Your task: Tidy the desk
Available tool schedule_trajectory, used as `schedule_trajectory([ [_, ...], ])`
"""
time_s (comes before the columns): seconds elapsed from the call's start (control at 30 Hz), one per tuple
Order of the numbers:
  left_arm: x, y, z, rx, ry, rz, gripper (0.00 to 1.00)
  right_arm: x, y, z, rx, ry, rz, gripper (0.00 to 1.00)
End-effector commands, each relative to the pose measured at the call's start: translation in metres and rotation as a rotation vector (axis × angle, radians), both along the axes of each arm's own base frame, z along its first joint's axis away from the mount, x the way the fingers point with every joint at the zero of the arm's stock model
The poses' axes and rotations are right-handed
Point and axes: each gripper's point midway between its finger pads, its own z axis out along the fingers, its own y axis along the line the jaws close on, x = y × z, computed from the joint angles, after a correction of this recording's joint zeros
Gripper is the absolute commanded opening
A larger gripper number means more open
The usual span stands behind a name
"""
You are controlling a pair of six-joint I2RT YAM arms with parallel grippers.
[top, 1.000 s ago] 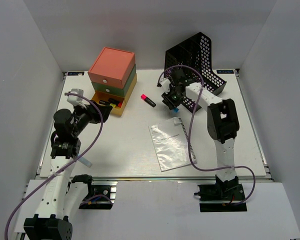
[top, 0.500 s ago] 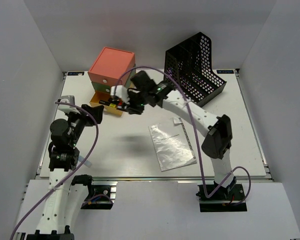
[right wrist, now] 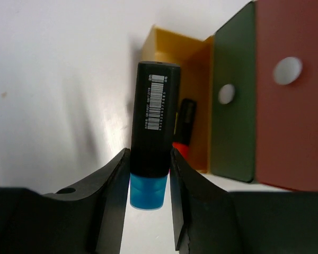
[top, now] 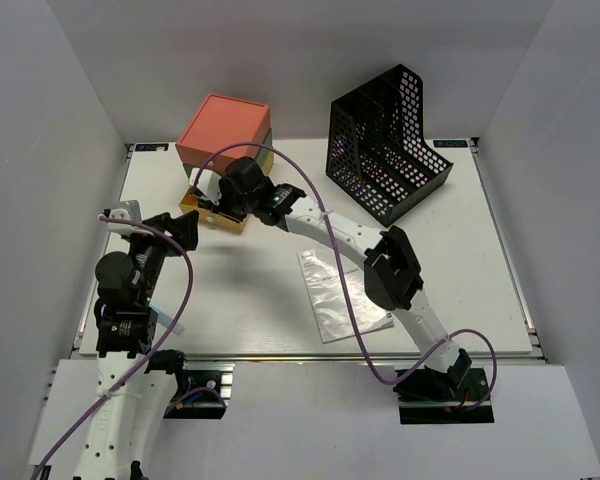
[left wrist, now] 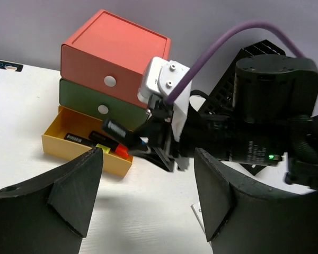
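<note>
Now, right gripper (right wrist: 150, 159): clamped on a black, blue-capped marker (right wrist: 155, 121) above the open yellow drawer (right wrist: 199, 79).
Left gripper (left wrist: 148, 153): wide open, empty, near-left of the drawer.
Tabletop (top: 250, 290): white, ahead of both arms; drawer box (top: 225, 135) at far left.

I count one white desk (top: 460, 260), two robot arms, left (top: 120, 290) and right (top: 390, 270), one three-drawer box (top: 225, 130), one black mesh file holder (top: 390, 140), one clear plastic sleeve (top: 330, 290), one blue-capped black marker (right wrist: 153, 116), and at least two more markers (left wrist: 74, 137) in the open yellow drawer (left wrist: 63, 148).
</note>
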Motion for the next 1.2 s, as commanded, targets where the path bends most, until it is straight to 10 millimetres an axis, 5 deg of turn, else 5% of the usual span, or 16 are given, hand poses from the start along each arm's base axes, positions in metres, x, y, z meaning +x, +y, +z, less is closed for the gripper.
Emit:
schedule_trajectory([
  [0.0,0.001,0.001,0.000,0.010,-0.007,0.006,0.79,0.033,0.023,0.045,0.204,-0.167,-0.045,0.00],
  [0.23,0.002,-0.003,-0.002,0.009,0.001,-0.016,0.79,0.060,0.046,0.011,0.227,-0.284,-0.047,0.00],
  [0.4,0.001,-0.003,-0.001,0.008,-0.005,-0.018,0.79,0.076,0.040,-0.005,0.207,-0.313,-0.084,0.00],
  [0.6,0.001,-0.005,0.000,0.006,-0.006,-0.030,0.79,0.081,0.035,-0.013,0.187,-0.308,-0.100,0.45],
  [0.83,0.002,-0.004,-0.003,0.007,0.000,-0.023,0.79,0.077,0.024,0.004,0.185,-0.285,-0.099,0.60],
  [0.97,0.003,-0.003,-0.005,0.008,0.004,-0.015,0.78,0.062,0.010,0.020,0.204,-0.204,-0.115,0.51],
  [1.0,0.003,-0.002,-0.005,0.009,0.005,-0.012,0.76,0.048,0.009,0.051,0.257,-0.184,-0.065,0.39],
  [1.07,0.004,-0.003,-0.006,0.010,0.007,-0.018,0.59,0.029,-0.001,0.062,0.259,-0.082,-0.051,0.27],
  [1.1,0.004,-0.006,-0.006,0.011,0.005,-0.031,0.52,0.021,-0.013,0.087,0.288,-0.062,-0.031,0.18],
  [1.17,0.005,-0.008,-0.007,0.010,0.007,-0.042,0.33,0.014,-0.034,0.093,0.283,0.010,-0.040,0.13],
])
